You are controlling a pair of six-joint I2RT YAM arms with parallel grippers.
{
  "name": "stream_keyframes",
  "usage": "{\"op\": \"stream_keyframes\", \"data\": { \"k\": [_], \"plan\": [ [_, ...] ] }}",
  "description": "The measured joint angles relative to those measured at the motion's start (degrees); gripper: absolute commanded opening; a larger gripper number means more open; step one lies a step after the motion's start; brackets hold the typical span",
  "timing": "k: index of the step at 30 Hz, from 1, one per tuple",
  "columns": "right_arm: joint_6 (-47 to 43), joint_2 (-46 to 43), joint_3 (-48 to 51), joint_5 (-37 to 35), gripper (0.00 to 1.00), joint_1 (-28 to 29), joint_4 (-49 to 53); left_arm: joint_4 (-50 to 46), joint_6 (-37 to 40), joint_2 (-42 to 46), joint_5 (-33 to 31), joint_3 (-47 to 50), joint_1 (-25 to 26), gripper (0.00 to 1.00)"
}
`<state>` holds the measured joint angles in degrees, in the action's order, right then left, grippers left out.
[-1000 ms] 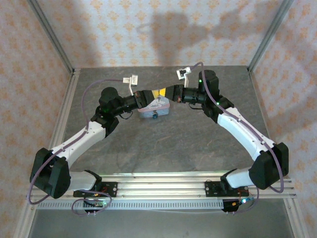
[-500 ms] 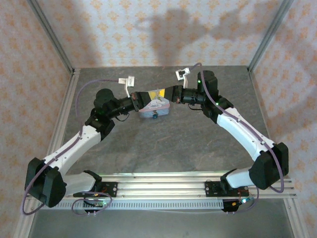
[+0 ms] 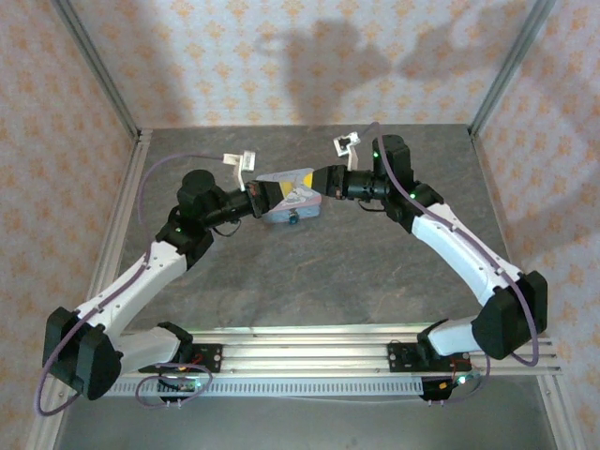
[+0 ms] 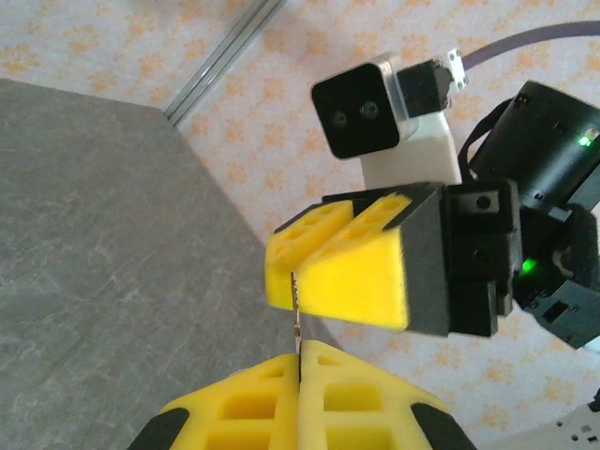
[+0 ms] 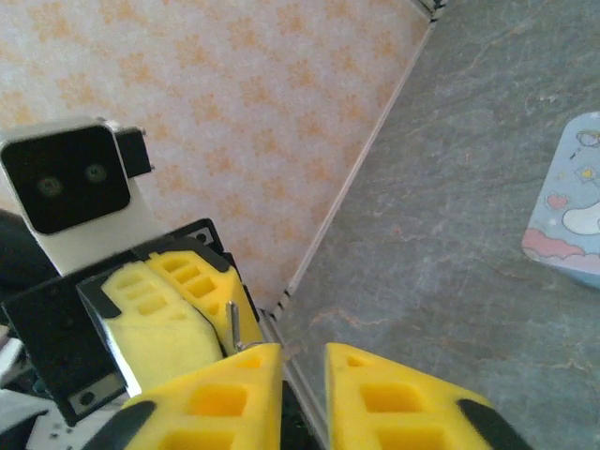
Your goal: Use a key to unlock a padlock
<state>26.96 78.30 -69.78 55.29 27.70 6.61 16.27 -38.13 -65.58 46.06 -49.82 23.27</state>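
**Padlock** [image 3: 293,220]: lies on the surface [image 3: 328,272] at the near edge of the tin [image 3: 302,208], below both arms, and neither arm touches it. Whether it hangs from the tin cannot be told.

**Left end effector** [image 4: 300,354]: raised in the air, seen over the tin from above, with its fingers pressed together on the key [image 4: 297,323]. Only a thin sliver of the key stands out past the tips.

**Right end effector** [image 5: 303,361]: faces the left one, almost tip to tip, with its fingers a little apart. The key's free end sits beside one fingertip and is not visibly gripped.

**Risks, as judged:**
- The hold on the key is narrow. A nudge from the right fingers could twist it or knock it out onto the tin or the surface.
- Which end of the key protrudes cannot be read. If the bit is buried in the fingers, it cannot enter the keyhole.
- The padlock is unheld, so pressing the key into it would likely push it away.
- The two sets of tips are close enough to collide.
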Motion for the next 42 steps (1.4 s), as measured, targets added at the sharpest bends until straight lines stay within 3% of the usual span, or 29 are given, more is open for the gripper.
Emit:
{"op": "stream_keyframes", "data": {
  "k": [3, 5, 19, 32, 42],
  "plan": [
    [-0.3, -0.8, -0.5, 0.7, 0.51, -0.1, 0.3, -1.6, 1.6, 1.4, 0.1, 0.0, 0.0, 0.0],
    [0.5, -1.4, -0.6, 1.8, 0.55, -0.1, -0.4, -2.2, 2.2, 1.7, 0.7, -0.2, 0.0, 0.0],
    [4.2, -1.6, 0.2, 9.8, 0.52, 0.5, -7.2, -2.7, 2.0, 1.4, 7.4, -1.6, 0.0, 0.0],
    [3.9, -1.6, 0.7, 12.1, 0.32, 1.0, -7.1, -2.4, 1.6, -0.2, 9.3, -2.2, 0.7, 0.0],
    [2.7, -1.6, 0.7, 11.5, 0.0, 1.2, -6.4, -2.4, 1.6, -0.5, 9.6, -2.7, 1.1, 0.0]
  ]
}}
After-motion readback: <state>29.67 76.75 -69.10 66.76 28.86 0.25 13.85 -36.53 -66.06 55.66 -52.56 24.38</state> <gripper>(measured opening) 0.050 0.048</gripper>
